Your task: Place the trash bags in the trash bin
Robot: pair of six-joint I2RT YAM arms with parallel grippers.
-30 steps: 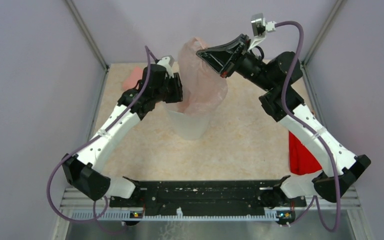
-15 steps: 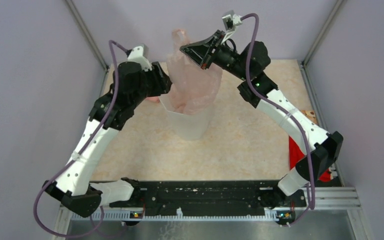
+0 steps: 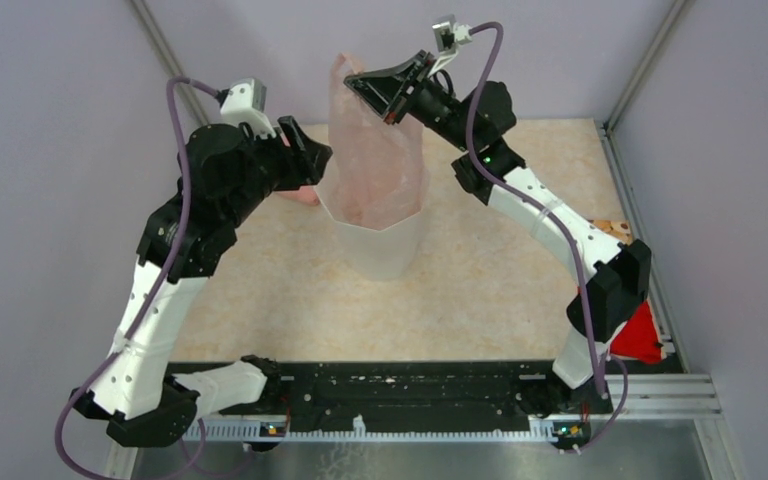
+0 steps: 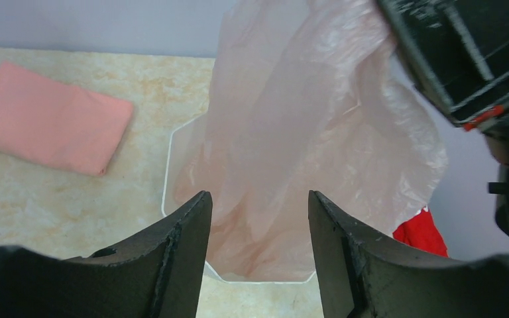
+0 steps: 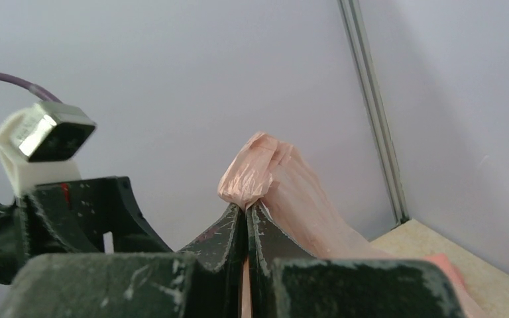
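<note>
The pale pink translucent trash bag (image 3: 375,150) hangs stretched upward from the white faceted trash bin (image 3: 380,245), its lower part inside the bin. My right gripper (image 3: 355,82) is shut on the bag's top edge (image 5: 255,175) and holds it high above the bin. My left gripper (image 3: 315,165) is open and empty just left of the bag, above the bin's left rim. In the left wrist view the bag (image 4: 305,126) fills the space beyond the open fingers (image 4: 185,245), and the bin rim (image 4: 167,165) shows below.
A folded salmon-pink cloth (image 4: 46,126) lies on the table left of the bin, partly hidden by the left arm in the top view. A red packet (image 3: 638,335) lies at the table's right edge near the right arm. Metal frame posts stand at the back corners.
My right gripper has moved the bag to the left, stretching it upright above the bin. My left gripper has let go of the bag and risen, moving left of it.
</note>
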